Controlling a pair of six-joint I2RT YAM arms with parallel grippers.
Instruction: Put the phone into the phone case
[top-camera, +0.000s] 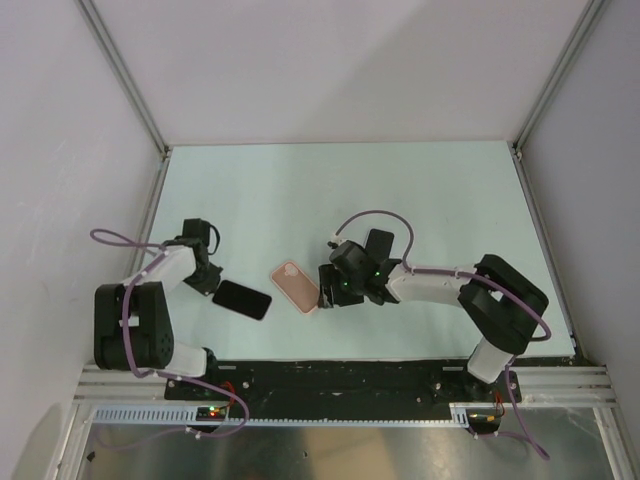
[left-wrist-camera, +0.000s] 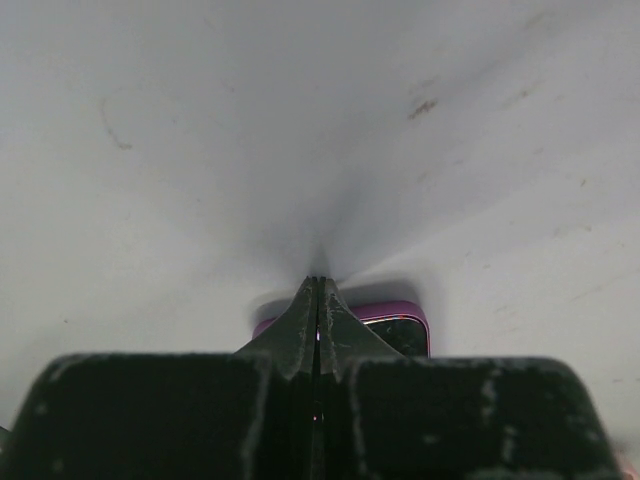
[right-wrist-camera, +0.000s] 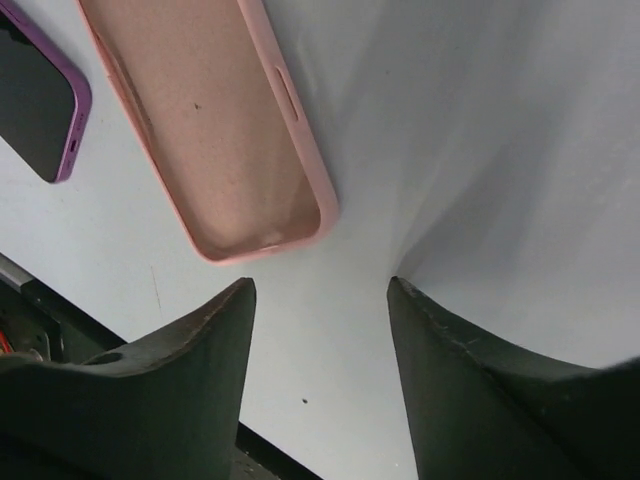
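Gripping nothing, left gripper (left-wrist-camera: 318, 285) pinched tight by phone (top-camera: 242, 299), right gripper (right-wrist-camera: 320, 287) parted beside phone case (right-wrist-camera: 225, 130)

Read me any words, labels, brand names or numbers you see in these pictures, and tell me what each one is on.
No text can be read in any view.
phone: dark face, no lettering showing.
phone case: plain pink, no brand or label.
boards at the arm bases: too small to tell any print.
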